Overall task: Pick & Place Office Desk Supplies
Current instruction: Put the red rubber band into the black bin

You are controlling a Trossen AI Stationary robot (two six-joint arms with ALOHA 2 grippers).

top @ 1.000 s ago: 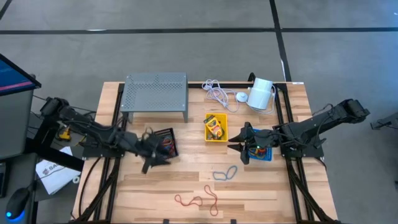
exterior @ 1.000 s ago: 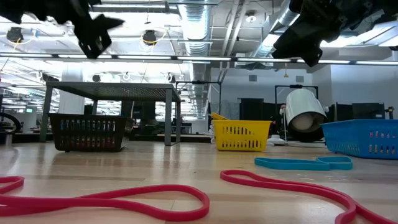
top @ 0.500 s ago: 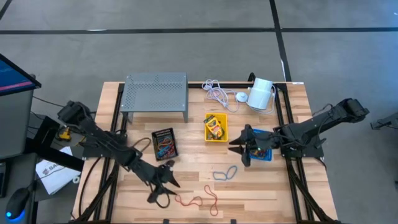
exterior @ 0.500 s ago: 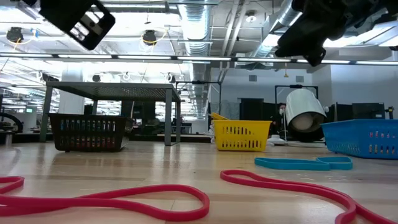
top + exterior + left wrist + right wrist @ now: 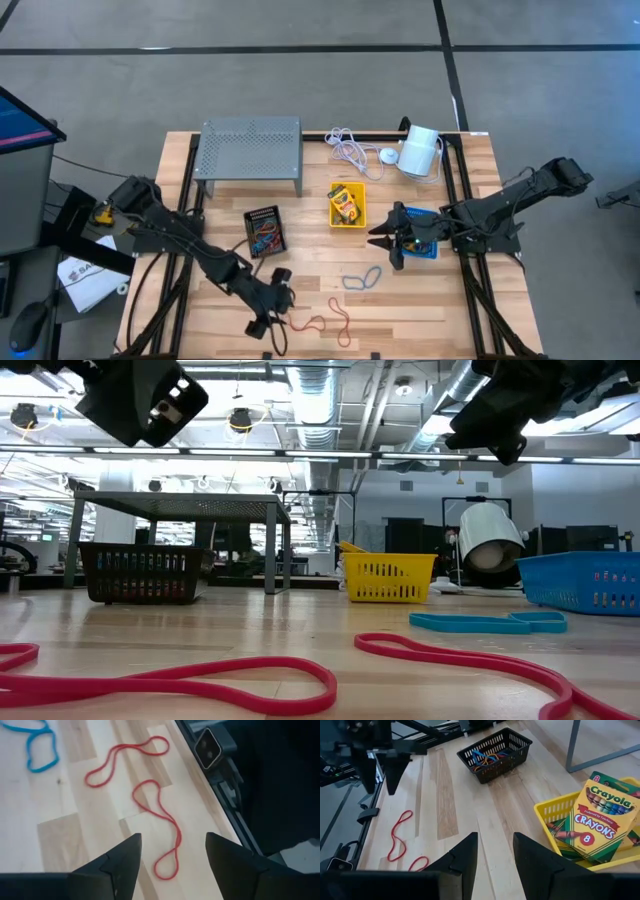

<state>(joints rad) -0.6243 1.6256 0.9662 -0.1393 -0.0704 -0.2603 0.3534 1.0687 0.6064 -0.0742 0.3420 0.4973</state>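
Note:
My left gripper [image 5: 268, 303] is open and empty, above the table's near edge, just left of a long red rubber band [image 5: 318, 322] that lies flat on the wood; the band also shows in the left wrist view [image 5: 150, 805]. My right gripper [image 5: 385, 243] is open and empty, hovering just left of the blue bin [image 5: 422, 240]. A blue band [image 5: 362, 277] lies flat between the arms. The black bin [image 5: 264, 230] holds several bands. The yellow bin [image 5: 347, 205] holds crayon boxes [image 5: 602, 815].
A grey perforated stand [image 5: 250, 152] stands at the far left. A white cable [image 5: 350, 148] and a white cylinder [image 5: 420, 152] lie at the far right. Bare wood lies between the black bin and the near edge.
My left gripper has gone from beside the black bin toward the table's near edge and a little right, ending close to the red band. The bands and bins have kept their places.

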